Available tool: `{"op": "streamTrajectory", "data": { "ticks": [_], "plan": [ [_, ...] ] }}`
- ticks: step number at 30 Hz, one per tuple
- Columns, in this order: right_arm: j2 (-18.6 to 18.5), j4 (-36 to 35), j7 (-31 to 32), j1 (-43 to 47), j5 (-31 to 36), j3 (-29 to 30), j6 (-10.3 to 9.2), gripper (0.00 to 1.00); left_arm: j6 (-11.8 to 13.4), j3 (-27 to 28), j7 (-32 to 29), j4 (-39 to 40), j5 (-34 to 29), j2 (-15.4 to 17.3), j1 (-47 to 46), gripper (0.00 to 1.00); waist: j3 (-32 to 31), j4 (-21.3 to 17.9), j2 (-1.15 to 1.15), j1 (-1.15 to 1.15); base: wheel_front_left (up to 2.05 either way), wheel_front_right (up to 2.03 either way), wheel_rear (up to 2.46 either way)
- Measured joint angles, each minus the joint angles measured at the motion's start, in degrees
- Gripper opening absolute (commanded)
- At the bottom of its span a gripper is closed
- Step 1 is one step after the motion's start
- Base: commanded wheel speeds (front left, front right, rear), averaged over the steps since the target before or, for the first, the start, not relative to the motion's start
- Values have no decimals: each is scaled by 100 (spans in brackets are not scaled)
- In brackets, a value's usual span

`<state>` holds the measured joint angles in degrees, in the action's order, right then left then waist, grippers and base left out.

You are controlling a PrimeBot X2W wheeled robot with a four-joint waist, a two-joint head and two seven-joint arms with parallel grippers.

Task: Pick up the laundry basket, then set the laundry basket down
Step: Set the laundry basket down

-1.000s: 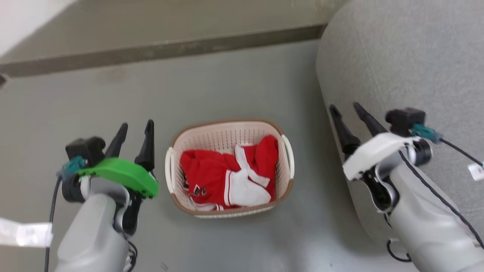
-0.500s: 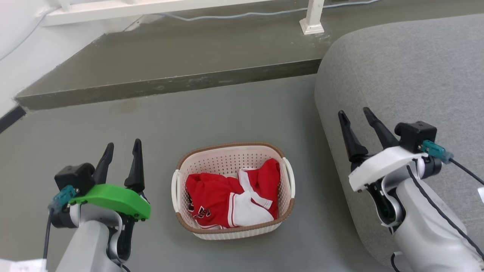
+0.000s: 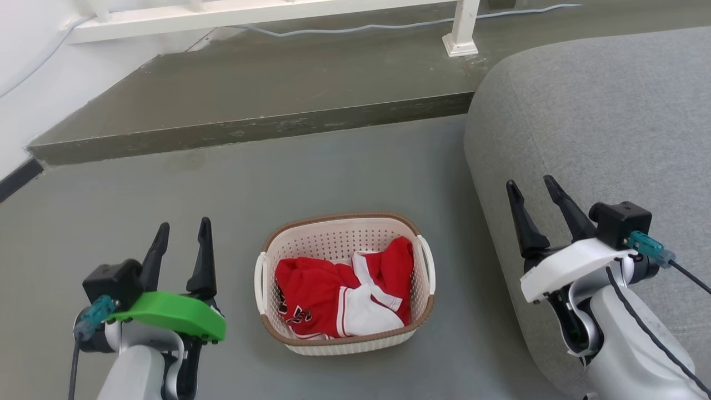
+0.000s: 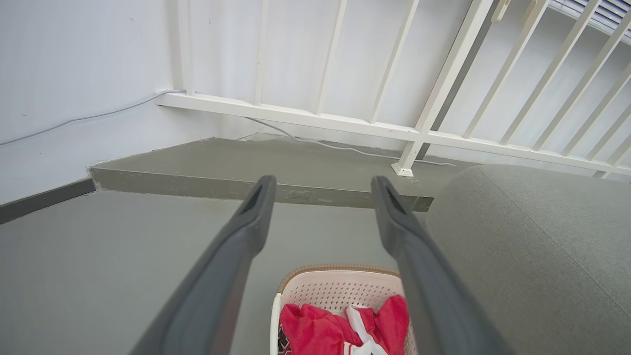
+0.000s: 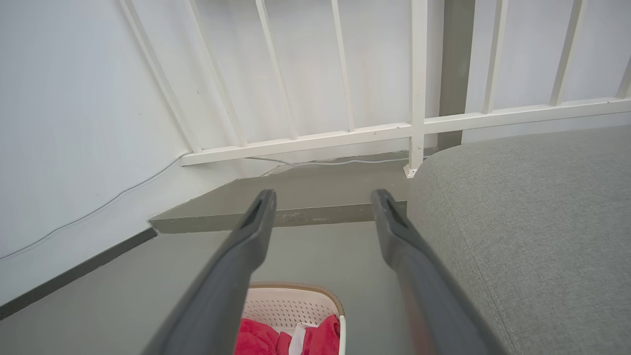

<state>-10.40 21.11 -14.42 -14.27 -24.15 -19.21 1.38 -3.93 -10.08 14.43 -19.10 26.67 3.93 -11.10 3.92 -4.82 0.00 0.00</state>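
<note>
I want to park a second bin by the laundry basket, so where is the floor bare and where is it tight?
Widest bare floor lies between the laundry basket and the raised step. More lies left of it, ahead of the left gripper. Tight: the strip between basket and grey sofa, near the right gripper. The basket holds red clothes.

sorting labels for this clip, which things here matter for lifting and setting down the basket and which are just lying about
For the job:
laundry basket
left pincer, open, beside it
right pincer, open, on the other side

Just around:
red and white clothes, inside the basket
grey sofa
raised step
white railing
cable
</note>
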Motion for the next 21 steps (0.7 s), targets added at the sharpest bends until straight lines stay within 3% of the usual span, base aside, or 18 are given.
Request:
{"op": "streamTrajectory", "data": {
  "ticks": [21],
  "plan": [
    [134, -265, 0, 399, 307, 190, 62, 100, -19, 125, 1, 293, -235, -107, 408, 100, -21, 53, 0, 0, 0, 0, 0]
  ]
}}
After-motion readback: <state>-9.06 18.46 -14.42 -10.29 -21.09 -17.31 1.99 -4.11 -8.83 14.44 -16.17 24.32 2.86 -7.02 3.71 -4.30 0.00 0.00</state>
